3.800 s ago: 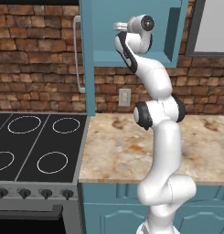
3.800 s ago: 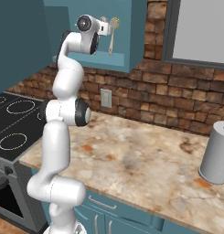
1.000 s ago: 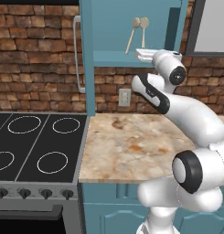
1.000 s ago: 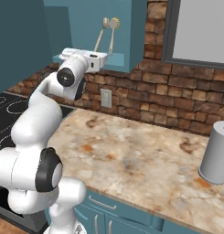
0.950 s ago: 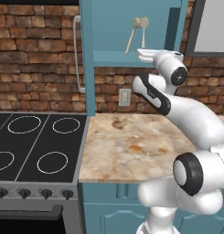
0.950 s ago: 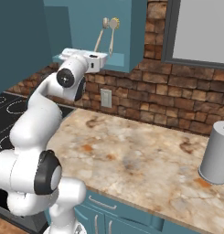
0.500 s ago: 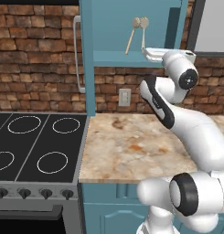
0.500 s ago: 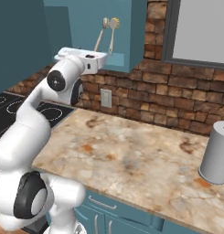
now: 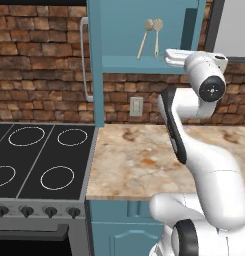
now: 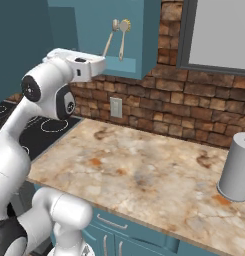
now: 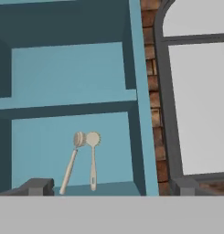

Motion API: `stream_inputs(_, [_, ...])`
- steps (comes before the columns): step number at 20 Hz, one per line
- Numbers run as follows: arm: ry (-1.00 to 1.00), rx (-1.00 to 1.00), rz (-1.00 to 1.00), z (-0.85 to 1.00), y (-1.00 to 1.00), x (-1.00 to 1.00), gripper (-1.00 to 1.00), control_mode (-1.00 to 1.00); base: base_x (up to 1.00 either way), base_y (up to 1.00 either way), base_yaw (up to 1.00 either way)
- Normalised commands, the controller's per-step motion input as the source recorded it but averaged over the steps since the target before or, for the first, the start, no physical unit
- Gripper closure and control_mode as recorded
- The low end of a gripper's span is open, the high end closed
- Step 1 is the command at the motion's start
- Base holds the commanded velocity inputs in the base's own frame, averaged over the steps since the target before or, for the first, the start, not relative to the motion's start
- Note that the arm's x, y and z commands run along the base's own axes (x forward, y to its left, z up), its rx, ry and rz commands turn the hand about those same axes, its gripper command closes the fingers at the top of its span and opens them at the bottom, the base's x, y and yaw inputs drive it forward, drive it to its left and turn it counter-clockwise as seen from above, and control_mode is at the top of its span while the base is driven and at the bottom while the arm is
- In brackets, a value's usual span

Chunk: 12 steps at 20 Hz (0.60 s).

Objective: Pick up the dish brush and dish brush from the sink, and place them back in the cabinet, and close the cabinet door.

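Two dish brushes stand in the cabinet (image 9: 144, 30) on its lower compartment floor, both upright with heads up. The left dish brush (image 9: 144, 39) leans to the right, its round head touching the head of the right dish brush (image 9: 156, 36), which stands nearly vertical against the light blue back wall. The hand view confirms the pair: left dish brush (image 11: 70, 163) slanted, right dish brush (image 11: 93, 157) straight, heads meeting below the single shelf (image 11: 67, 100).

The hand (image 11: 109, 186) is released and holds nothing; its two dark fingertips (image 11: 38, 186) stand wide apart at the bottom of the hand view, level with the cabinet's lower edge. In the left base view the hand's white housing sits just right of the brushes, at the height of the cabinet floor, clear of both.

The cabinet door (image 9: 94, 55) is swung open, seen edge-on at the cabinet's left side, its silver bar handle (image 9: 83, 57) facing the brick wall (image 9: 39, 70).

Below lies the marbled tabletop (image 9: 139, 160), with the black stovetop (image 9: 39, 160) to its left. A grey canister (image 10: 237, 167) stands on the tabletop at far right in the right base view. A window (image 11: 195, 91) adjoins the cabinet on the right.
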Motion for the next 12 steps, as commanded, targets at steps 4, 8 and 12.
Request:
stream_inputs(4, [0.01, 0.0, -0.05, 0.3, 0.0, -0.72, -1.0, -1.0, 0.0, 0.0, 0.0])
stream_inputs(8, [0.0, 0.0, -0.01, 0.26, 0.0, -0.71, -1.0, -1.0, 0.0, 0.0, 0.0])
stream_inputs(12, [0.0, 0.0, 0.0, 0.14, 0.0, -0.7, -1.0, -1.0, 0.0, 0.0, 0.0])
